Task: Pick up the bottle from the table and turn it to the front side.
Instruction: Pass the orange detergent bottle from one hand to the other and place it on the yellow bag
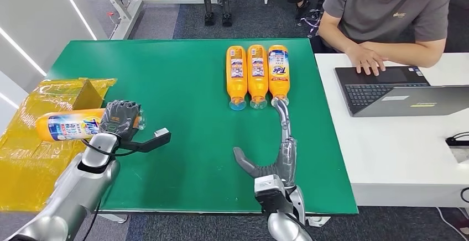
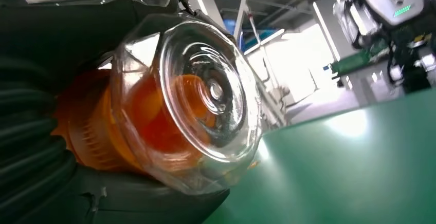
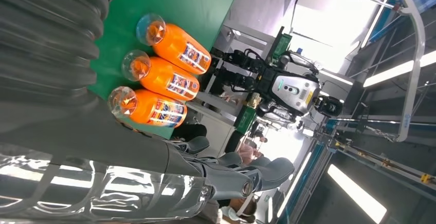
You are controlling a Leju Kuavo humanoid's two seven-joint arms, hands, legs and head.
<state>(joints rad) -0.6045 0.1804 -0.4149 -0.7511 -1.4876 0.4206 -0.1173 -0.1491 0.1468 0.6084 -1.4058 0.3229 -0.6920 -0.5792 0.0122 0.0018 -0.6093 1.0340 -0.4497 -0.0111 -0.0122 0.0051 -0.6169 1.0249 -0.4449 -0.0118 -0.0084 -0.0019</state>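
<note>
Item in hand: one orange bottle [image 1: 69,126], lying on its side in the grasp of the left hand [image 1: 120,119], which is wrapping its dark fingers around the neck end while the body is pointing out over the yellow box [image 1: 33,152] at the table's left edge. Its label is facing up toward the head view, showing blue-and-white print with what is probably the "Tide" mark, though the small lettering is not legible; the left wrist view is looking straight at its clear faceted cap [image 2: 205,95]. Step judged in progress: the bottle is lifted and appears already turned label-up, so the next move is likely calling for a steady wrist and a setting-down with the label kept uppermost. Stock remaining: three orange bottles [image 1: 258,75] lying side by side on the green table [image 1: 177,86], caps toward the robot; the rightmost is reading "Tide", the other two are showing smaller, unreadable labels. The right hand [image 1: 274,152] is hovering released high above the table, fingers extended, one fingertip only overlapping the rightmost cap in the head view. Adjacent: a person [image 1: 387,9] typing at a laptop [image 1: 398,92] on the white desk [image 1: 404,158].
</note>
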